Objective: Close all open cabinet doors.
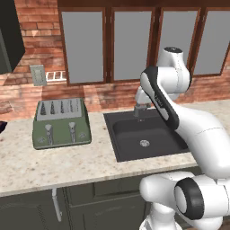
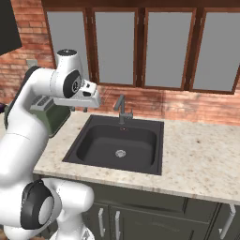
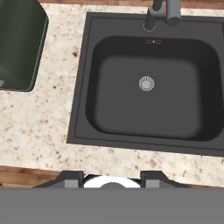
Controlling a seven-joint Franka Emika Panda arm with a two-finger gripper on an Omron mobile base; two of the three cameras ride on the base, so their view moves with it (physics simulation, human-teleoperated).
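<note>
No text, brand, number or sign can be read anywhere in these views. The sink (image 3: 148, 83) carries a tiny pale marking on its back wall just below the faucet (image 3: 162, 13), too small to make out. The toaster (image 1: 61, 123) shows levers and knobs but no legible label.

I'm looking at a home kitchen: a speckled stone counter (image 1: 54, 161) with a dark sink (image 2: 117, 145) and tap (image 2: 122, 108), a green toaster (image 1: 60, 123), brick wall (image 1: 38, 27), frosted windows (image 2: 117, 47), and cupboards (image 2: 140, 220) under the counter.
</note>
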